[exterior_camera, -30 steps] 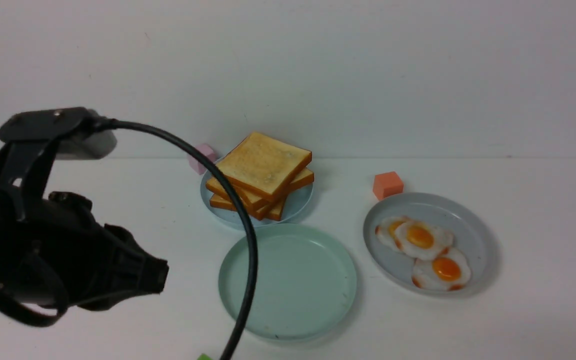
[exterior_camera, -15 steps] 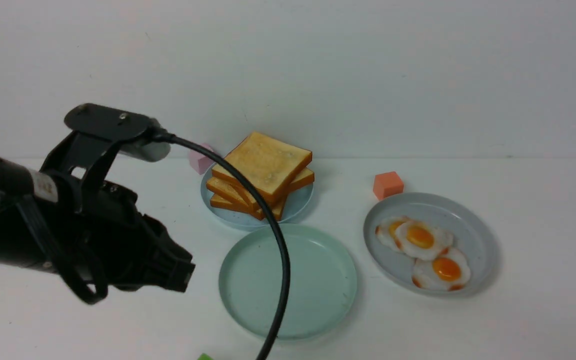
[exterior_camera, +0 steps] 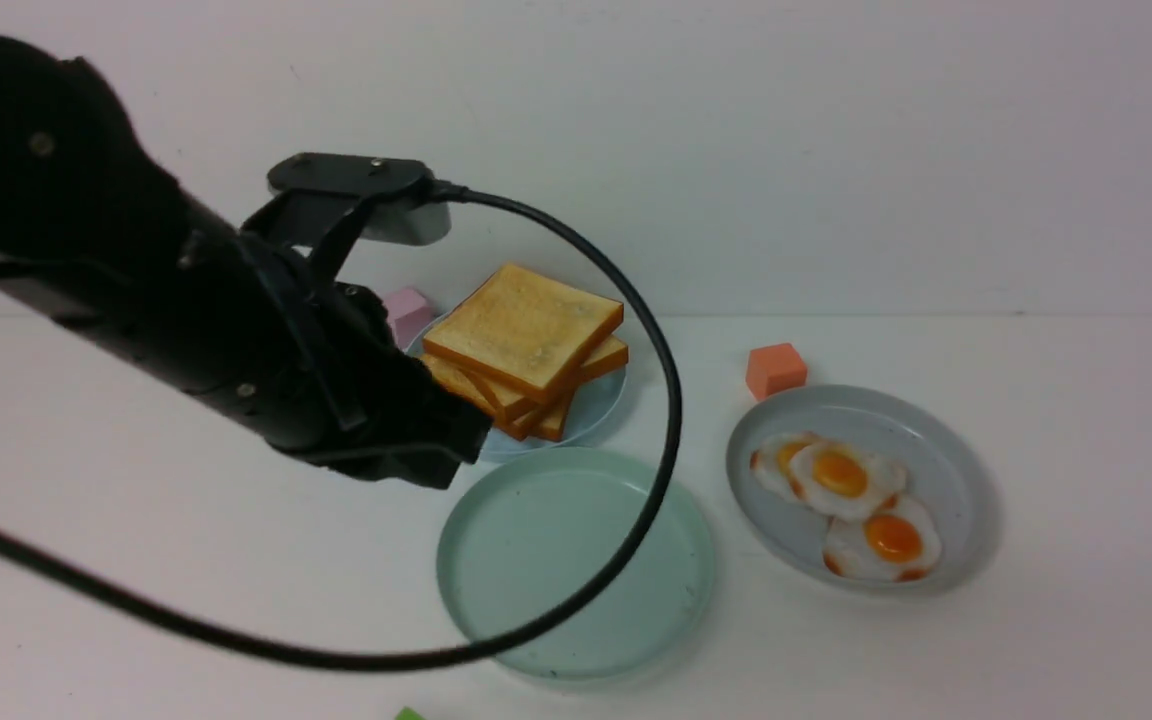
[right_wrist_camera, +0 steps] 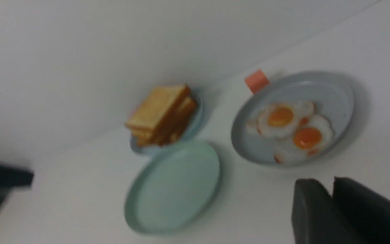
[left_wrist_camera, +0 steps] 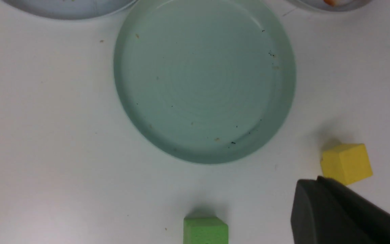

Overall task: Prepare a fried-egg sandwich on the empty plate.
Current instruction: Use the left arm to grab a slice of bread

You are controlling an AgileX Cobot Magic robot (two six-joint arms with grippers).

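The mint-green plate (exterior_camera: 536, 530) (left_wrist_camera: 204, 78) (right_wrist_camera: 173, 186) lies bare in the middle of the table. Behind it a pile of toast slices (exterior_camera: 526, 345) (right_wrist_camera: 161, 113) rests on a light-blue plate (exterior_camera: 596, 410). To the right, overlapping fried eggs (exterior_camera: 841, 470) (right_wrist_camera: 293, 125) lie on a grey plate (exterior_camera: 946, 470) (right_wrist_camera: 337, 98). My left gripper (exterior_camera: 466, 440) (left_wrist_camera: 311, 184) is shut and empty, hovering by the toast pile's left side, above the mint plate's far-left rim. In the right wrist view my right gripper (right_wrist_camera: 330, 184) shows a narrow slit between its fingertips and holds nothing.
An orange cube (exterior_camera: 776, 370) (right_wrist_camera: 256, 80) sits behind the grey plate and a pink cube (exterior_camera: 406, 310) behind the toast. Near the front edge lie a green cube (left_wrist_camera: 206, 230) (exterior_camera: 408, 714) and a yellow cube (left_wrist_camera: 346, 162). The left arm's black cable (exterior_camera: 671, 400) loops over the mint plate.
My left arm has swung right and forward, from the near-left table to the toast pile's side. Its cable now loops across the mint plate.
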